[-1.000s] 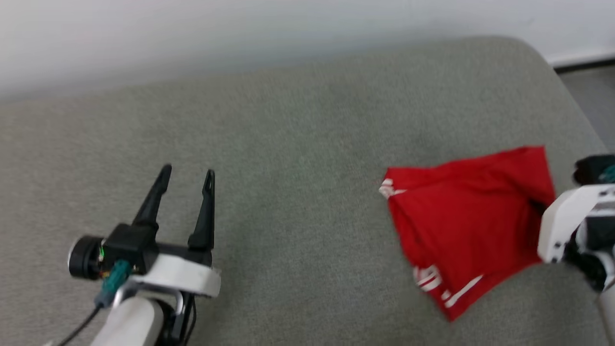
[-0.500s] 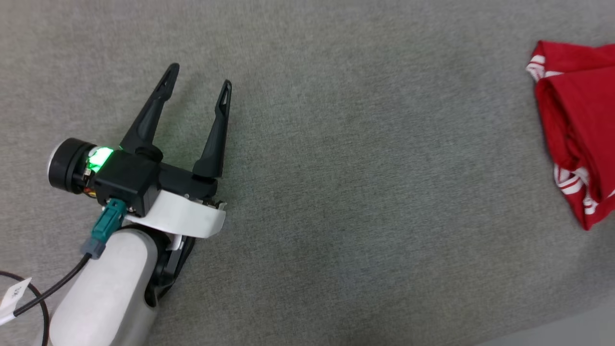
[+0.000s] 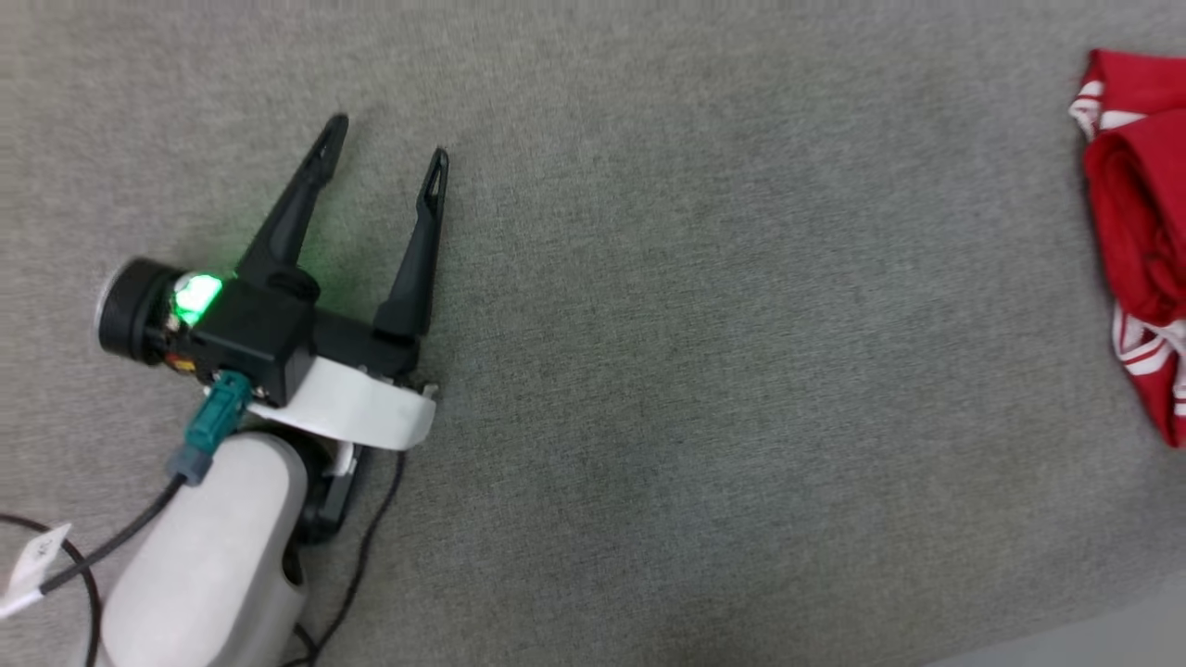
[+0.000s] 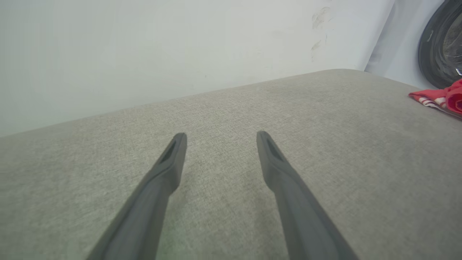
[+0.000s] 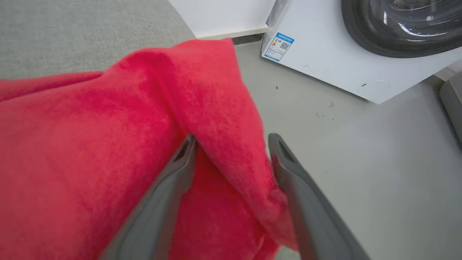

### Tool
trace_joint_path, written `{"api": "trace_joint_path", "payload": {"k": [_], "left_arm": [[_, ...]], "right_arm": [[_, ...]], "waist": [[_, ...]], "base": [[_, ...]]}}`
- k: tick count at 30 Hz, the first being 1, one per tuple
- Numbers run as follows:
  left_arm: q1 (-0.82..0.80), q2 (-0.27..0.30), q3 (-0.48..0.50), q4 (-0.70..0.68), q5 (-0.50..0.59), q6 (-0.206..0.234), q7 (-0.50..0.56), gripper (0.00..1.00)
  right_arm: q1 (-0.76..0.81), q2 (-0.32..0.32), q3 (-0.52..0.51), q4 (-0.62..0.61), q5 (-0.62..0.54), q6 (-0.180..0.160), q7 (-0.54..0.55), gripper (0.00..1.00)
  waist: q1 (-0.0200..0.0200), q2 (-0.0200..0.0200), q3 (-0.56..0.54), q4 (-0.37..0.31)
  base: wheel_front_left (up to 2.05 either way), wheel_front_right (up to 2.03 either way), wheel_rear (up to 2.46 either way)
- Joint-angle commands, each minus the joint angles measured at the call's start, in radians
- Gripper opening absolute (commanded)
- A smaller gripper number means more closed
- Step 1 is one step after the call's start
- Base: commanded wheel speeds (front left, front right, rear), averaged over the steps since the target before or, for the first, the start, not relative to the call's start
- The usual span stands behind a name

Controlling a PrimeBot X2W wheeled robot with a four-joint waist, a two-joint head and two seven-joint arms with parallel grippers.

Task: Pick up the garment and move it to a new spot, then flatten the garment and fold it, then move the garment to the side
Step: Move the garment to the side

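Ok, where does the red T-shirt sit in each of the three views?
Head view: the red T-shirt lies at the right edge, cut off by the frame.
Left wrist view: a small red-and-white corner at the far right edge.
Right wrist view: it covers the left and centre, with a fold between the fingers of the open right gripper.
Shared landmark: the grey fabric cushion it lies on.

I can read no wording from here; the blue sticker (image 5: 279, 47) on the white washing machine (image 5: 325, 65) bears a QR code, print too small; the cable tag (image 3: 35, 559) is blurred.
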Motion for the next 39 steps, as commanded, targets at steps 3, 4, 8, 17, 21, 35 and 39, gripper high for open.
{"api": "trace_joint_path", "payload": {"k": [3,4,8,17,21,35,39], "left_arm": [[0.043,-0.024,-0.006,0.036,-0.019,0.010,-0.021,1.00],[0.054,-0.031,-0.006,0.049,-0.026,0.011,-0.028,1.00],[0.119,-0.065,-0.006,0.100,-0.053,0.023,-0.050,1.00],[0.270,-0.132,0.004,0.174,-0.100,0.048,-0.070,1.00],[0.337,-0.142,0.019,0.192,-0.115,0.061,-0.073,1.00],[0.467,-0.107,0.115,0.214,-0.111,0.095,-0.075,1.00],[0.479,-0.108,0.107,0.222,-0.102,0.084,-0.075,1.00]], "right_arm": [[0.028,-0.010,-0.018,0.018,-0.020,-0.001,-0.056,1.00],[0.038,-0.010,-0.019,0.024,-0.023,-0.001,-0.068,1.00],[0.101,0.011,0.013,0.013,-0.023,-0.001,-0.113,1.00],[0.359,0.116,0.151,-0.161,0.040,-0.001,-0.125,1.00],[0.503,0.182,0.237,-0.292,0.082,-0.001,-0.075,1.00],[0.835,0.315,0.437,-0.871,0.148,-0.001,0.043,1.00],[0.890,0.327,0.436,-0.962,0.140,-0.001,0.067,1.00]], "waist": [[-0.0002,0.0000,-0.100,0.007],[-0.0002,0.0000,-0.126,0.010],[-0.0002,0.0000,-0.249,0.026],[-0.0002,0.0000,-0.488,0.096],[-0.0002,0.0000,-0.566,0.127],[-0.0002,0.0000,-0.668,0.210],[-0.0002,0.0000,-0.679,0.210]], "base": [[0.00,0.00,0.00],[0.00,0.00,0.00],[0.00,0.00,0.00],[0.00,0.00,0.00],[0.00,0.00,0.00],[0.00,0.00,0.00],[0.00,0.00,0.00]]}}
